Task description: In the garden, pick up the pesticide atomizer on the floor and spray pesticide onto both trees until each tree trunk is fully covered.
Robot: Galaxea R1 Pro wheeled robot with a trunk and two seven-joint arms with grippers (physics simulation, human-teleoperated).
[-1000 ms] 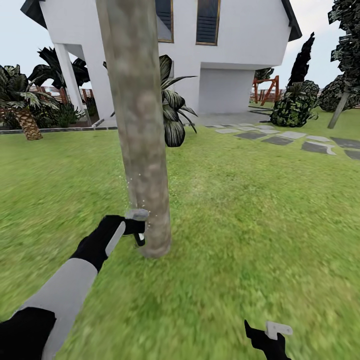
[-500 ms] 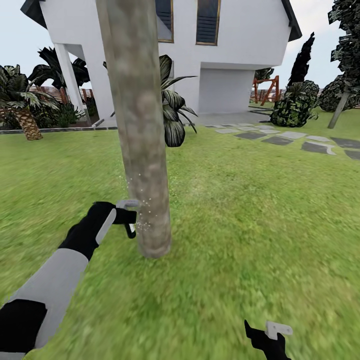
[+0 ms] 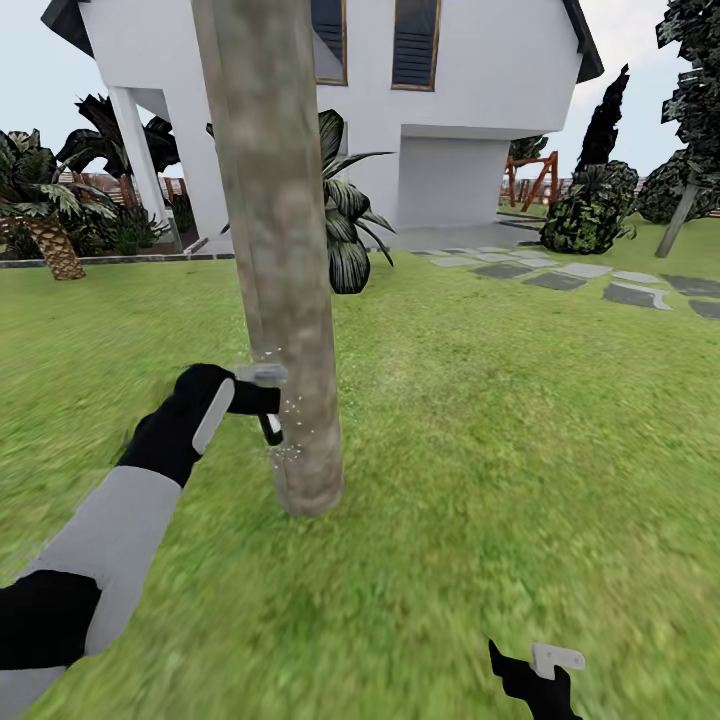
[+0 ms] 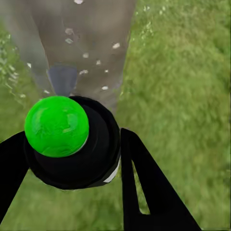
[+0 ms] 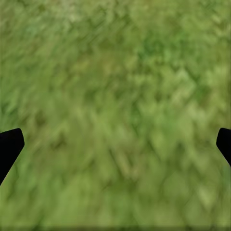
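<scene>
A thick pale mottled tree trunk [image 3: 285, 300] rises from the grass just ahead. Close against its left side, low on the column, my left gripper [image 3: 266, 402] is shut on the pesticide atomizer [image 3: 271, 430], a small black bottle. In the left wrist view the atomizer [image 4: 91, 154] shows a green cap and sits between the black fingers [image 4: 144, 187], facing the trunk [image 4: 82, 43]. White specks of pesticide [image 3: 288, 432] dot the bark beside the nozzle. My right gripper [image 3: 540, 668] hangs low at the right over grass, open and holding nothing [image 5: 115, 144].
A white house [image 3: 450, 110] stands behind, with grey stepping stones [image 3: 560, 280] at the right. Another tree [image 3: 690, 110] with dark jagged leaves and a leaning pale trunk stands at the far right. Bushes [image 3: 590, 210] and palms [image 3: 40, 215] edge the lawn.
My left gripper has risen along the trunk's left side with the atomizer in it. Specks keep appearing on the bark. The right arm has not moved.
</scene>
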